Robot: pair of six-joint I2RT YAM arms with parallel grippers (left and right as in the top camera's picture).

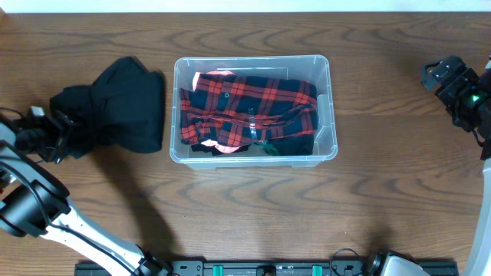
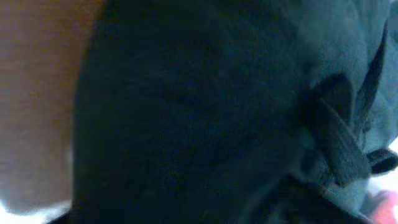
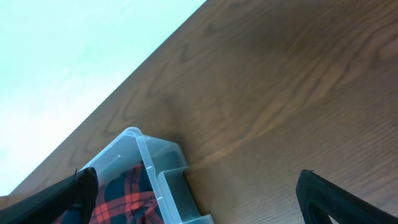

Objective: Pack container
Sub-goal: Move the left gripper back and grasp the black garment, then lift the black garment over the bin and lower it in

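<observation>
The container [image 1: 253,60], a clear plastic bin, stands at the table's middle with a red-and-black plaid shirt [image 1: 245,111] folded inside. A black garment [image 1: 115,103] lies on the table left of the bin. My left gripper [image 1: 52,126] is at the garment's left edge. Dark cloth [image 2: 199,112] fills the left wrist view and hides the jaws. My right gripper [image 1: 443,77] is open and empty at the far right, well clear of the bin. The right wrist view shows its spread fingers [image 3: 199,205], a corner of the container [image 3: 163,167] and the plaid shirt [image 3: 124,194].
The wooden table [image 1: 383,207] stretches around the bin. A black rail [image 1: 268,268] runs along the front edge. The table's far edge meets a pale floor or wall [image 3: 74,62] in the right wrist view.
</observation>
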